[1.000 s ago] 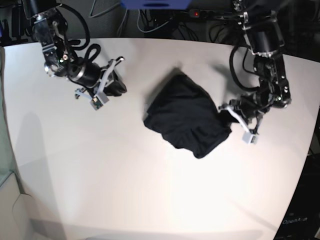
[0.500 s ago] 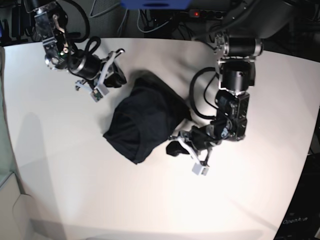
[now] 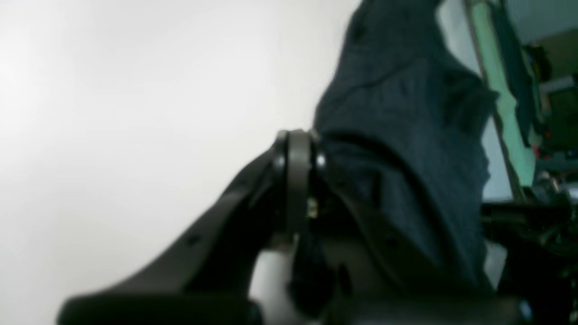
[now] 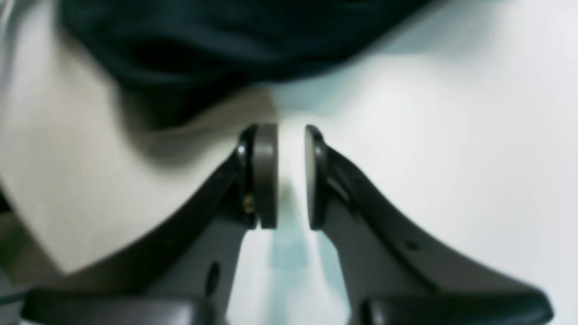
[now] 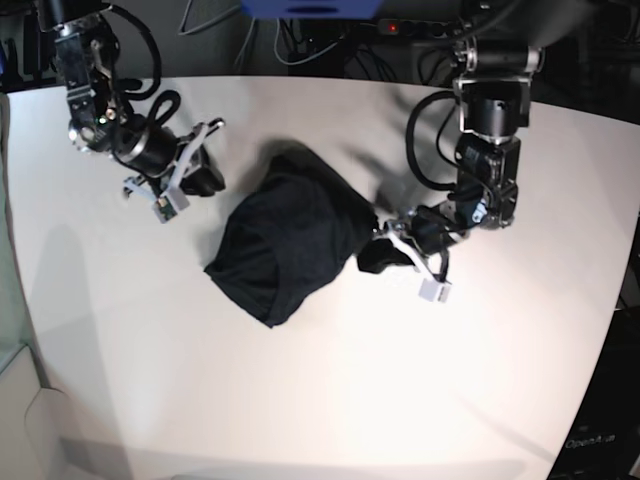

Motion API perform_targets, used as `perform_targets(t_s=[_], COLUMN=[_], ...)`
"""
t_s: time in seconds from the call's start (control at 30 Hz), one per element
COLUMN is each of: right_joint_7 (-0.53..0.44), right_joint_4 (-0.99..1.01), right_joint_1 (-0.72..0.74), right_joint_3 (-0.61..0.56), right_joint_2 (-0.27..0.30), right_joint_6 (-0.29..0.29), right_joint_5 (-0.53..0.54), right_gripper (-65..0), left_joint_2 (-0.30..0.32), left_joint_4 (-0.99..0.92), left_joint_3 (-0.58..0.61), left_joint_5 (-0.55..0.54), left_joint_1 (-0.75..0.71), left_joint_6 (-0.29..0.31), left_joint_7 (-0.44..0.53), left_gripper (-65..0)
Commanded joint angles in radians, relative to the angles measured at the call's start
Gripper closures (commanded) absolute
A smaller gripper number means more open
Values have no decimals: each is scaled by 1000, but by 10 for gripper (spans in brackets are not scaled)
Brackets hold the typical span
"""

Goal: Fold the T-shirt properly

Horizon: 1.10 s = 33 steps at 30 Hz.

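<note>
- Dark charcoal T-shirt bunched in a rumpled heap near the middle of the white table, not spread flat, no sleeve or collar to be made out.
- One corner of the heap drawn out toward the left gripper, on the right side of the base view.
- Left gripper seen in the left wrist view with both pads pressed together; dark cloth lying right against the far pad, but nothing held.
- From that same wrist view, fabric rising in a tall fold beside and beyond the fingertips, bare table filling the other side.
- Left arm bent down over the table from the far edge, wrist low and just beside the heap.
- Right gripper on the left side of the base view, near the upper-left edge of the heap but apart from it.
- In the right wrist view, right gripper with pads parted by a narrow gap, only white table showing between them, nothing held.
- T-shirt lying just ahead of those fingertips, its shadow falling on the table in front of them.
</note>
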State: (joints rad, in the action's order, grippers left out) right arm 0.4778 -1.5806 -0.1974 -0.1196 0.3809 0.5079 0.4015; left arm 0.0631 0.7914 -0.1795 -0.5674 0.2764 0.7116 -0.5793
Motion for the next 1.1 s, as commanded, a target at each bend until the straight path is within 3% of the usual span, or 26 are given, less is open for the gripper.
perform_targets(t_s=[0.0, 0.2, 0.37, 0.53, 0.7, 0.9, 1.07], right_joint_7=[-23, -23, -23, -24, -24, -24, -52], right_joint_4=[-19, -22, -22, -22, -22, -22, -48], right_joint_1=[8, -1, -24, -38, -49, -47, -57], right_joint_3=[30, 103, 116, 114, 114, 117, 214], right_joint_2=[20, 31, 8, -1, -21, -21, -21], right_joint_6=[8, 8, 8, 8, 8, 5, 4], right_joint_5=[17, 18, 20, 20, 20, 20, 18], right_gripper=[-83, -83, -83, -83, -83, -83, -83], left_joint_2=[-26, -73, -69, -61, -21, 47, 106], left_joint_4=[-8, 41, 225, 345, 474, 587, 702], left_joint_3=[5, 27, 143, 160, 157, 159, 136], left_joint_5=[-3, 8, -3, -3, -13, -128, -184], left_joint_1=[-24, -79, -159, -220, -269, -285, -280], left_joint_6=[-14, -14, -14, -14, -14, -14, -14], left_joint_7=[-49, -140, -152, -221, -238, -242, -344], left_gripper=[0, 0, 0, 0, 0, 0, 0])
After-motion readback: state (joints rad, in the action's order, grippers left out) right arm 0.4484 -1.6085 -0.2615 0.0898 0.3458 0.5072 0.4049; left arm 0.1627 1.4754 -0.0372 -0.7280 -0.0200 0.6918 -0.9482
